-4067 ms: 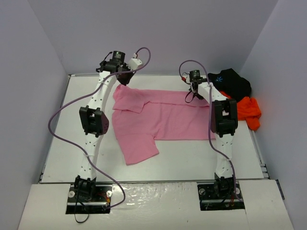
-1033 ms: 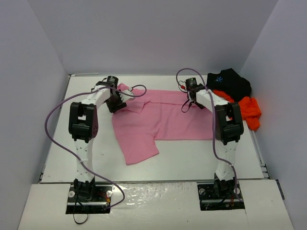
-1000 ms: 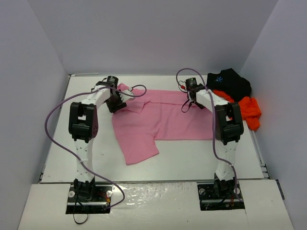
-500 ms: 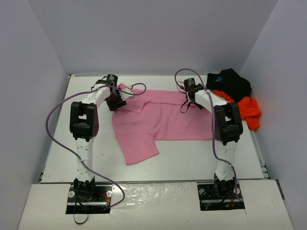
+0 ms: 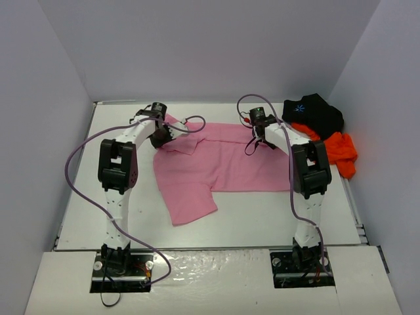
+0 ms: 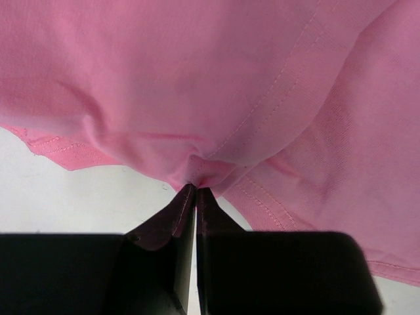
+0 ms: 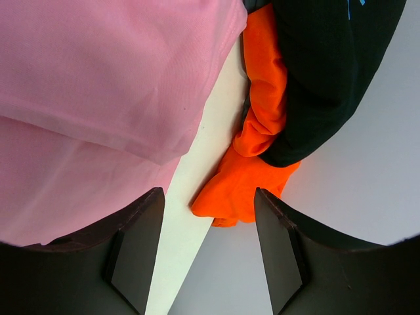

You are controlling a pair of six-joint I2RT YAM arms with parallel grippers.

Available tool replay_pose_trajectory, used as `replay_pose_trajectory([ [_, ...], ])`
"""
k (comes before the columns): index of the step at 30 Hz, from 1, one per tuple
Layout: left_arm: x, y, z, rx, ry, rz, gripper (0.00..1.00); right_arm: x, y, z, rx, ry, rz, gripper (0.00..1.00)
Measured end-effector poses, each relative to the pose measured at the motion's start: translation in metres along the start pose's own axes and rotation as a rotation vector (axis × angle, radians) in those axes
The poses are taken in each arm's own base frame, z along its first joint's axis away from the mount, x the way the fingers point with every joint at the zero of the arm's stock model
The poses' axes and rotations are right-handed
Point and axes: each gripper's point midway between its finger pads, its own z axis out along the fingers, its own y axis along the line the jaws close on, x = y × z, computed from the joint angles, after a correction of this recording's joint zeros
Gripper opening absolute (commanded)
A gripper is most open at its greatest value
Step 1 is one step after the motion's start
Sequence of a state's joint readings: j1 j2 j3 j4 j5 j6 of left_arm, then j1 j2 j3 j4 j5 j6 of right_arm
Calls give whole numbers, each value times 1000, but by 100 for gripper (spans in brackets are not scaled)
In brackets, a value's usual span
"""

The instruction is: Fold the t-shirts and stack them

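A pink t-shirt [image 5: 216, 161] lies spread across the middle of the table, one sleeve reaching toward the near side. My left gripper [image 6: 195, 188] is shut on a pinch of its pink cloth [image 6: 216, 98] at the far left corner [image 5: 164, 134]. My right gripper [image 7: 209, 197] stands open over the shirt's far right edge [image 5: 257, 128], nothing between its fingers [image 7: 141, 223]. The black t-shirt [image 5: 315, 111] with a light-blue print lies bunched at the far right, and the orange t-shirt [image 5: 341, 152] is crumpled beside it. Both also show in the right wrist view, the black t-shirt [image 7: 321, 72] and the orange t-shirt [image 7: 252, 177].
White table [image 5: 262, 210] enclosed by grey-lilac walls [image 5: 216, 46] on the back and both sides. Purple cables [image 5: 79, 164] loop off both arms. Bare table surface lies in front of the pink shirt.
My left gripper has closed on the pink cloth at the far left corner. My left arm has moved down and toward the near side, to the shirt's far edge.
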State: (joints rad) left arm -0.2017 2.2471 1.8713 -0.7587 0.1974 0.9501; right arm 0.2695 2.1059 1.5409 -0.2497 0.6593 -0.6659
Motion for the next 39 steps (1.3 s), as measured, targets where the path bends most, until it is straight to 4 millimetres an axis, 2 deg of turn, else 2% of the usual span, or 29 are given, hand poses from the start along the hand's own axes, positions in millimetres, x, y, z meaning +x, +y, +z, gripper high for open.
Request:
replay_pose_trajectory([
  [12, -1, -1, 1, 4, -2, 2, 0, 2, 1, 1, 6, 6, -1, 58],
  [23, 0, -1, 0, -3, 15, 11, 0, 22, 20, 9, -25, 47, -56, 58],
  [32, -1, -2, 0, -4, 18, 16, 0, 22, 21, 22, -39, 54, -37, 47],
  [36, -1, -2, 0, -4, 19, 17, 0, 21, 28, 33, -48, 65, -37, 34],
  [39, -2, -2, 0, -5, 19, 17, 0, 19, 33, 41, -55, 72, -38, 18],
])
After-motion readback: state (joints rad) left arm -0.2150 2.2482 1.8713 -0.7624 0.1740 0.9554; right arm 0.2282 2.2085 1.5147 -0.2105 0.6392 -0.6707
